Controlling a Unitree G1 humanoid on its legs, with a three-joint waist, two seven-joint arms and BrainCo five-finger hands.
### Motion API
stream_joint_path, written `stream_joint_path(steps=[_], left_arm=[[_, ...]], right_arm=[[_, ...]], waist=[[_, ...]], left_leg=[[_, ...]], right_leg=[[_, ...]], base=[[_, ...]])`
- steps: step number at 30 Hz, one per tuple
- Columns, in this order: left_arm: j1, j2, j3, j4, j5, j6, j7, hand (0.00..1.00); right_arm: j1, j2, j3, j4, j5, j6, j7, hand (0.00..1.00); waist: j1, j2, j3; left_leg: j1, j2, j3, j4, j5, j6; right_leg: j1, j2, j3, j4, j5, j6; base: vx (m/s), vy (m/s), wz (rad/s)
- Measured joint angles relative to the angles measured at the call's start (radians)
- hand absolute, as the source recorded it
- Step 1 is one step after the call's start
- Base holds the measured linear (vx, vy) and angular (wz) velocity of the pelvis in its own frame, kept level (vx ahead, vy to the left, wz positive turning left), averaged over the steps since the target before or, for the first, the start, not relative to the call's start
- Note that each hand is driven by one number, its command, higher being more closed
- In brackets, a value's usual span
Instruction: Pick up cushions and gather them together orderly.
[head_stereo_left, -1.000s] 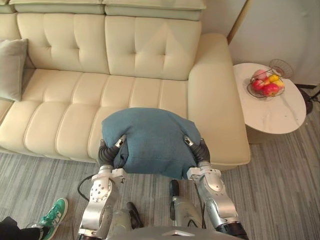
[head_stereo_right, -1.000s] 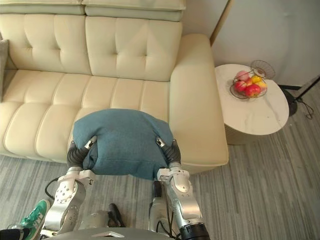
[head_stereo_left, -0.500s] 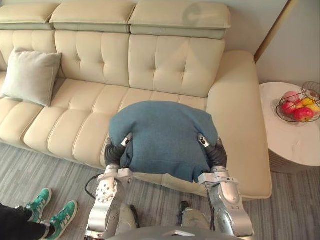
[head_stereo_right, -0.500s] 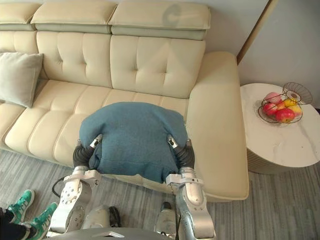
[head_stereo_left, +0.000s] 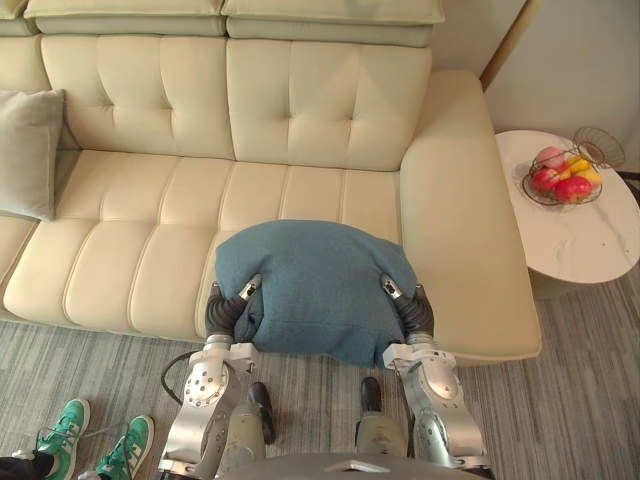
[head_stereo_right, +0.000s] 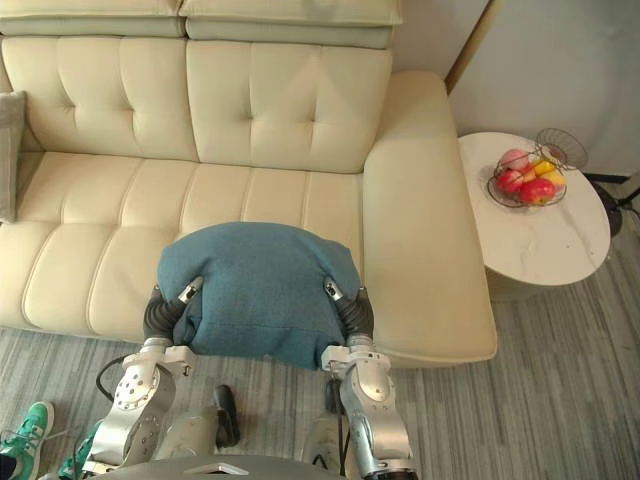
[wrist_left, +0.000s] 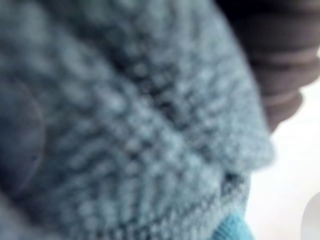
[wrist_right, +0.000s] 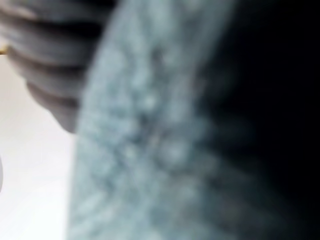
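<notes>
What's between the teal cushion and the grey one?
Nothing: the left eye view shows bare cream leather sofa seat between the teal fabric cushion and the grey square cushion.

My left arm (head_stereo_left: 203, 392) and right arm (head_stereo_left: 436, 388) were silver-grey shells. Each forearm was dotted with small round screw recesses and ended in a pale squared bracket at the wrist. At the sides of the blue cushion (head_stereo_left: 315, 285), a dark ribbed cover wrapped the back of my left hand (head_stereo_left: 224, 312) and my right hand (head_stereo_left: 414, 312). Against the cushion's sides, each hand showed a silver thumb (head_stereo_left: 249, 287) with a dark tip.
</notes>
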Motion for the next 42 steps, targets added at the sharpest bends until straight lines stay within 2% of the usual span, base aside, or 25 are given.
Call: stream_joint_path(steps=[6, 9, 12, 14, 15, 16, 20, 23, 26, 28, 32, 35, 36, 38, 41, 42], left_arm=[[-0.046, 0.001, 0.02, 0.0, 0.0, 0.001, 0.022, 1.0], [-0.133, 0.001, 0.055, 0.008, 0.02, 0.001, 0.065, 1.0], [-0.253, 0.015, 0.102, 0.028, 0.041, 0.0, 0.115, 1.0], [-0.442, 0.115, 0.114, 0.125, 0.072, -0.002, 0.177, 1.0], [-0.486, 0.137, 0.117, 0.145, 0.081, -0.002, 0.194, 1.0], [-0.602, 0.193, 0.122, 0.194, 0.084, -0.001, 0.226, 1.0], [-0.851, 0.279, 0.125, 0.28, 0.132, -0.001, 0.324, 1.0], [-1.04, 0.299, 0.126, 0.331, 0.145, -0.001, 0.372, 1.0], [-1.23, 0.313, 0.121, 0.42, 0.158, -0.001, 0.393, 1.0], [-1.34, 0.313, 0.121, 0.463, 0.158, -0.001, 0.396, 1.0], [-1.557, 0.313, 0.114, 0.495, 0.157, -0.001, 0.413, 1.0], [-1.688, 0.316, 0.119, 0.498, 0.157, -0.005, 0.422, 1.0], [-1.725, 0.316, 0.126, 0.501, 0.157, -0.012, 0.43, 0.0], [-1.801, 0.315, 0.129, 0.501, 0.157, -0.044, 0.451, 0.0], [-1.817, 0.309, 0.144, 0.504, 0.154, -0.052, 0.458, 0.0], [-1.817, 0.3, 0.155, 0.522, 0.155, -0.052, 0.465, 0.0]], right_arm=[[-0.1, 0.0, 0.002, 0.049, -0.002, -0.001, -0.002, 1.0], [-0.221, -0.001, 0.025, 0.122, -0.01, -0.001, -0.037, 1.0], [-0.352, 0.0, 0.056, 0.166, -0.045, -0.001, -0.08, 1.0], [-0.525, -0.003, 0.084, 0.237, -0.087, -0.001, -0.144, 1.0], [-0.562, -0.003, 0.087, 0.247, -0.09, -0.001, -0.16, 1.0], [-0.658, -0.003, 0.09, 0.27, -0.095, -0.002, -0.194, 1.0], [-0.892, -0.001, 0.076, 0.335, -0.211, -0.002, -0.314, 1.0], [-1.05, 0.011, 0.006, 0.347, -0.293, -0.001, -0.394, 1.0], [-1.185, 0.026, -0.062, 0.349, -0.355, -0.001, -0.464, 1.0], [-1.265, 0.034, -0.11, 0.357, -0.384, 0.0, -0.497, 1.0], [-1.433, 0.029, -0.181, 0.358, -0.434, 0.01, -0.578, 1.0], [-1.577, -0.001, -0.199, 0.358, -0.48, 0.043, -0.629, 1.0], [-1.624, -0.019, -0.199, 0.357, -0.481, 0.044, -0.641, 0.0], [-1.729, -0.066, -0.196, 0.341, -0.488, 0.048, -0.674, 0.0], [-1.772, -0.094, -0.19, 0.338, -0.512, 0.048, -0.704, 0.0], [-1.782, -0.101, -0.189, 0.34, -0.511, 0.049, -0.713, 0.0]], waist=[[-0.007, -0.01, 0.006], [-0.005, -0.002, 0.016], [0.002, 0.009, 0.048], [0.011, 0.011, 0.072], [0.012, 0.011, 0.081], [0.018, 0.011, 0.108], [0.028, 0.012, 0.172], [0.039, 0.018, 0.204], [0.038, 0.027, 0.217], [0.036, 0.032, 0.239], [0.026, 0.036, 0.241], [0.031, 0.038, 0.242], [0.034, 0.038, 0.242], [0.044, 0.039, 0.243], [0.045, 0.048, 0.248], [0.055, 0.049, 0.248]], left_leg=[[-0.053, 0.001, 0.013, 0.016, -0.015, -0.007], [-0.094, 0.003, 0.01, 0.03, 0.002, 0.008], [-0.109, 0.001, 0.003, 0.015, 0.02, 0.011], [-0.132, -0.007, -0.003, -0.05, 0.077, 0.01], [-0.136, -0.008, -0.005, -0.064, 0.09, 0.01], [-0.153, -0.01, -0.007, -0.1, 0.123, 0.008], [-0.168, -0.019, -0.007, -0.217, 0.215, 0.001], [-0.184, -0.019, -0.008, -0.326, 0.298, -0.008], [-0.215, -0.017, -0.011, -0.414, 0.363, -0.016], [-0.239, -0.014, -0.015, -0.414, 0.37, -0.016], [-0.329, -0.012, -0.029, -0.414, 0.392, -0.018], [-0.395, -0.008, -0.042, -0.414, 0.41, -0.035], [-0.419, -0.006, -0.043, -0.414, 0.42, -0.041], [-0.482, 0.002, -0.051, -0.414, 0.431, -0.047], [-0.522, 0.005, -0.069, -0.414, 0.457, -0.072], [-0.536, 0.008, -0.069, -0.414, 0.46, -0.076]], right_leg=[[-0.054, 0.001, 0.025, -0.018, 0.021, -0.014], [-0.076, 0.004, 0.026, -0.034, 0.057, 0.01], [-0.079, 0.006, 0.02, -0.062, 0.081, 0.004], [-0.119, 0.009, 0.013, -0.077, 0.111, -0.034], [-0.127, 0.009, 0.011, -0.081, 0.118, -0.038], [-0.149, 0.012, 0.005, -0.099, 0.141, -0.053], [-0.209, 0.017, 0.003, -0.112, 0.172, -0.059], [-0.26, 0.029, 0.001, -0.142, 0.206, -0.049], [-0.317, 0.04, -0.003, -0.159, 0.228, -0.037], [-0.338, 0.042, -0.011, -0.159, 0.235, -0.033], [-0.419, 0.042, -0.032, -0.159, 0.245, -0.026], [-0.478, 0.043, -0.044, -0.159, 0.251, -0.028], [-0.499, 0.043, -0.052, -0.159, 0.255, -0.028], [-0.551, 0.05, -0.066, -0.159, 0.258, -0.028], [-0.574, 0.05, -0.092, -0.159, 0.258, -0.028], [-0.587, 0.053, -0.096, -0.159, 0.258, -0.028]], base=[[-0.06, 0.02, -0.13], [0.0, -0.001, -0.01], [-0.04, -0.011, 0.07], [-0.11, -0.012, 0.12], [-0.15, -0.022, 0.12], [-0.14, -0.023, 0.09], [-0.14, -0.044, 0.05], [-0.08, -0.075, 0.04], [-0.07, -0.054, 0.03], [-0.07, -0.025, 0.06], [-0.05, -0.005, 0.11], [-0.03, 0.03, 0.11], [-0.01, 0.046, 0.13], [0.01, 0.06, 0.14], [0.04, 0.059, 0.2], [0.04, 0.068, 0.1]])
